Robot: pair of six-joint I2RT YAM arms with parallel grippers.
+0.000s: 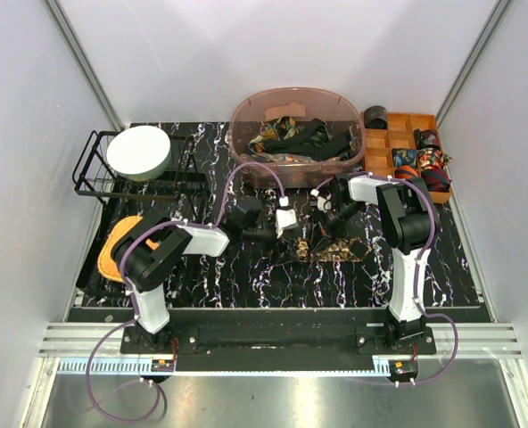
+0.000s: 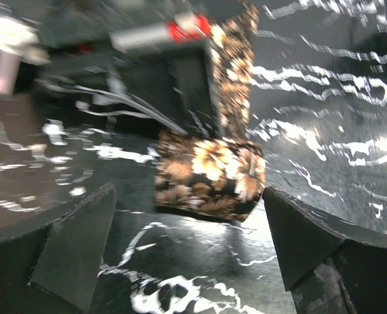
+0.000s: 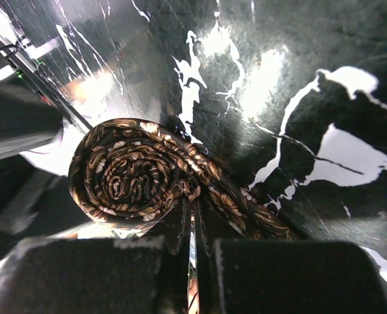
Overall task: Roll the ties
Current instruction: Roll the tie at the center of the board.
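Rolling so far: the brown floral tie (image 3: 131,173) is wound into a tight spiral over most of its length, with a loose tail left to coil.
Left side: the left gripper (image 2: 188,191) has its jaws spread wide and holds nothing, flanking the coil.
Tie position: mid-table on the black marbled mat (image 1: 246,276), between both grippers.
Tie axis: seen from above, the unrolled tail runs roughly left to right, pointing right from the coil.
Right side: the right gripper (image 3: 192,258) is clamped on the strip just beside the coil.
Left to do: loose ties (image 1: 291,138) heaped in the far tub (image 1: 246,107).
Done: rolled ties (image 1: 420,162) fill part of the wooden organiser (image 1: 377,143), far right.
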